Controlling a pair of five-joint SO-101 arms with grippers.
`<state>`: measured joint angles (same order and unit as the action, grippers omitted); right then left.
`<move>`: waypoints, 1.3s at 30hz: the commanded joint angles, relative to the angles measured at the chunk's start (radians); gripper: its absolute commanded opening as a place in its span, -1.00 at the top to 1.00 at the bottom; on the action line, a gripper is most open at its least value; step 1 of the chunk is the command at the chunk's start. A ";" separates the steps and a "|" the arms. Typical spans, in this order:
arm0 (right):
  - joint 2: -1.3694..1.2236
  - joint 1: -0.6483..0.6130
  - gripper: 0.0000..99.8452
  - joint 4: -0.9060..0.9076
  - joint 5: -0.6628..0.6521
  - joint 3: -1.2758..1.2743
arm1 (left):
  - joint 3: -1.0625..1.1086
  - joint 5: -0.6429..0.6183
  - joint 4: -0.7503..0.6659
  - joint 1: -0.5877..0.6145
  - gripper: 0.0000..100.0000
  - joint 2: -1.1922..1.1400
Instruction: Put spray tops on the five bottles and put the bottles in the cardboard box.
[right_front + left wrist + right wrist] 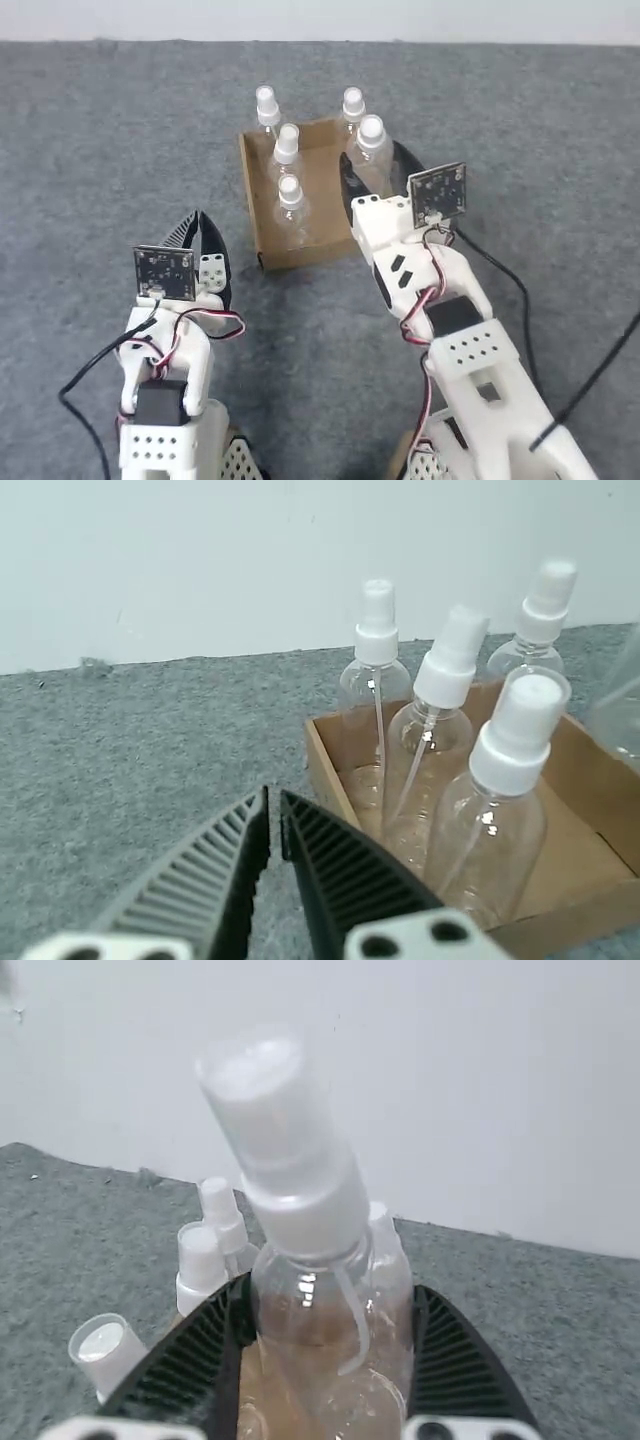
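Right hand (328,1308) of mine gripped a capped bottle (310,1250) by its clear body, jaws spread only as wide as the bottle, spray top (285,1130) tilted above the fingers. Under that hand lay the cardboard box (248,190). I could not tell whether the bottle hung over the box floor or touched it. Beside the hand, toward my other arm, a nearer bottle (291,200) and a farther bottle (288,148) stood inside the box. Beyond the hand, a left rear bottle (268,105) and a right rear bottle (352,103) stood at the box's far edge, inside it or just behind, I could not say. My left hand (273,802) hung over the grey worktop (120,130), off to the side of the box, closed to a thin slit and carrying nothing.

All five bottles wore tops, so capping looked finished and boxing was the step in hand. Next came setting the held bottle down upright in the free space beside the standing pair without knocking them, then releasing it and lifting out.
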<state>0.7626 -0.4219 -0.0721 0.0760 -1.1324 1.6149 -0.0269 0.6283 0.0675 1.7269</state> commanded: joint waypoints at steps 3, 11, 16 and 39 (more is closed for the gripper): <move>-0.058 0.005 0.82 -0.047 -0.005 0.110 | -0.007 0.015 -0.032 0.006 0.97 0.021; -0.133 0.005 0.82 -0.050 -0.003 0.137 | -0.007 0.015 -0.032 0.006 0.97 0.021; -0.171 0.005 0.82 -0.051 0.000 0.140 | -0.007 0.015 -0.032 0.005 0.97 0.021; -0.375 0.007 0.82 -0.151 0.109 0.175 | -0.007 0.015 -0.032 0.005 0.97 0.021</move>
<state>0.3882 -0.4219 -0.1841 0.1726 -1.0280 1.6149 -0.0222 0.6283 0.0675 1.7269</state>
